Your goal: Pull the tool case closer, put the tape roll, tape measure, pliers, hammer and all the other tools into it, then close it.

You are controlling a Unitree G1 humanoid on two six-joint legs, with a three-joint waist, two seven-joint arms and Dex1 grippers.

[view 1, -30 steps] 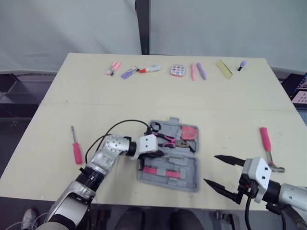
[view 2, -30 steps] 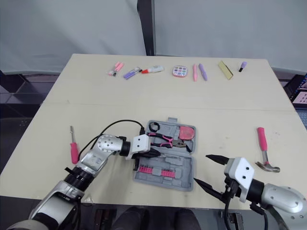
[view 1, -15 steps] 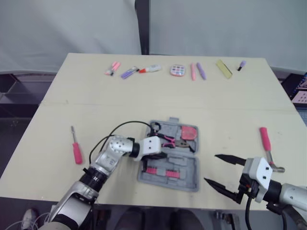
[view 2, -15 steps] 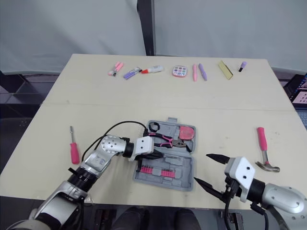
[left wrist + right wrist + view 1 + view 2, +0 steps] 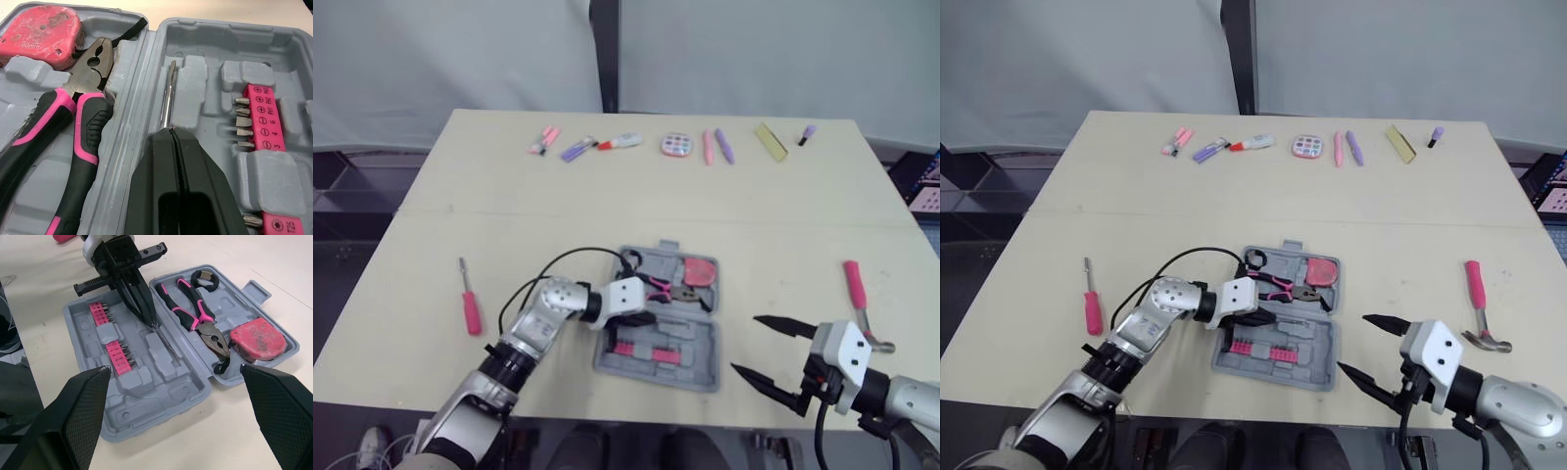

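The tool case (image 5: 1317, 367) lies open near the front of the table (image 5: 607, 206), in the middle. Inside it are the pliers (image 5: 83, 112), the red tape measure (image 5: 39, 34) and the black tape roll (image 5: 195, 279). There are pink strips of little bits (image 5: 261, 117) too.

The left gripper (image 5: 170, 132) is down inside the case. Its fingers are pinched together on the end of a thin metal rod (image 5: 168, 95). The rod lies in a narrow groove next to the pliers.

If the fingers let go while the rod sits a bit crooked, it could pop out of the groove. It could then lie on top of the pliers, and I think the lid would not close flat. If the arm lifts before it lets go, it may drag the rod out or tug the light case along.

The right gripper (image 5: 1351, 343) hangs near the front right with its fingers wide apart, holding nothing. The hammer (image 5: 855, 286) lies out on the right, well apart from the case. A pink screwdriver (image 5: 470, 311) lies on the left. The hammer looks heavy at one end, so it could tip in a loose grip.
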